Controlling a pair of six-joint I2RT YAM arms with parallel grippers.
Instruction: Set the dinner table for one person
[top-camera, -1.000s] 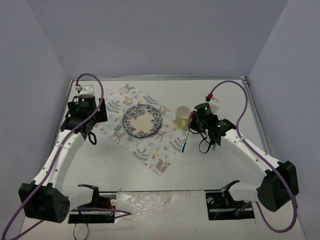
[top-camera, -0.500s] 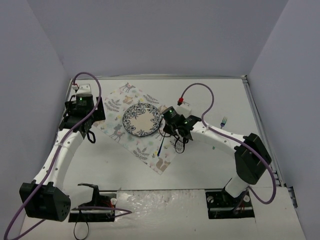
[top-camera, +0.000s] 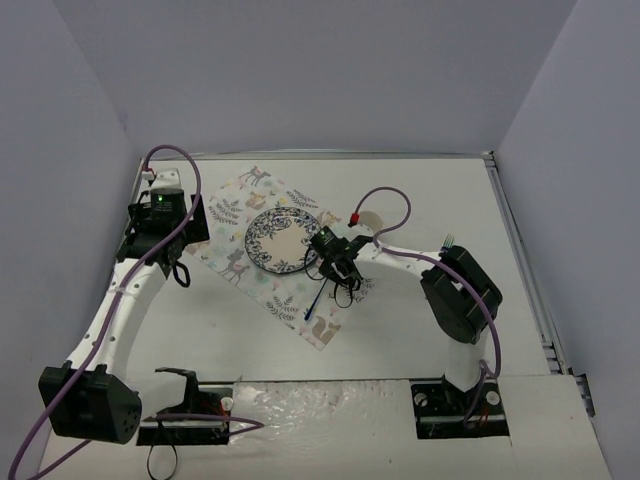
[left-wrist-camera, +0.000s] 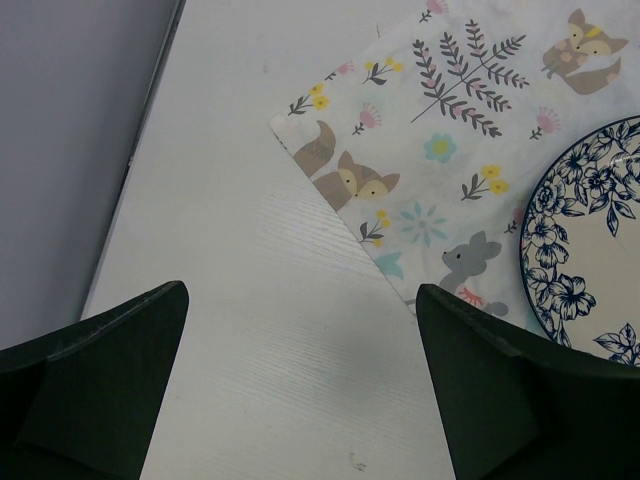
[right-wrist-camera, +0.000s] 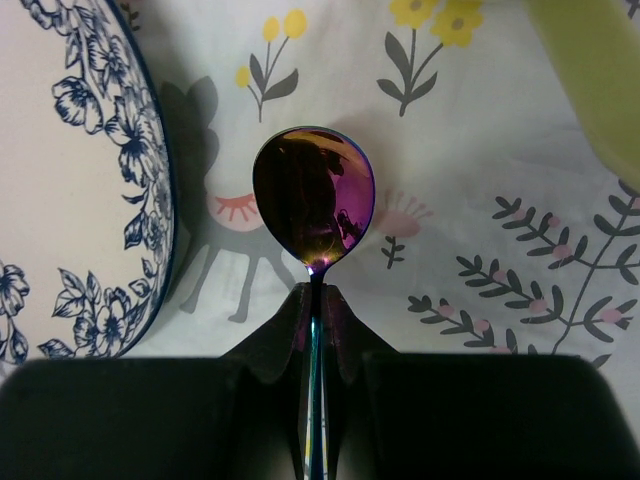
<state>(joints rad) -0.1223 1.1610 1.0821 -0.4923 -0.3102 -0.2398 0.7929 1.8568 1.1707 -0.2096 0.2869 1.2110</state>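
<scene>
The right arm is folded sharply at the elbow and reaches left across the dinner table (top-camera: 390, 340), putting the right gripper (right-wrist-camera: 315, 305) over the printed cloth (top-camera: 250, 268) near the middle of the table. Its fingers (right-wrist-camera: 270, 345) are pressed together on the neck of a spoon (right-wrist-camera: 313, 195). The shiny purple bowl sticks out past the fingertips, and the blue handle trails back toward the table's near edge. Whether the spoon touches the cloth cannot be told.

The left arm stretches up along the table's left edge. The left gripper (left-wrist-camera: 300, 300) hangs over bare tabletop just off the cloth's left corner, with its fingers (left-wrist-camera: 100, 380) spread wide and nothing between them.

The cloth lies turned like a diamond, one corner toward the far edge and one toward the near edge. A blue-flowered plate (top-camera: 285, 242) sits on its middle, and the spoon bowl is just to the right of the plate's rim. A pale yellow-green mug (right-wrist-camera: 590, 80) stands close by on the other side of the spoon, so the spoon is between plate and mug. From above, the right arm and its purple cable (top-camera: 395, 215) hide much of the mug. The prongs of a fork (top-camera: 449, 240) peek out on the bare table beside the right elbow.
</scene>
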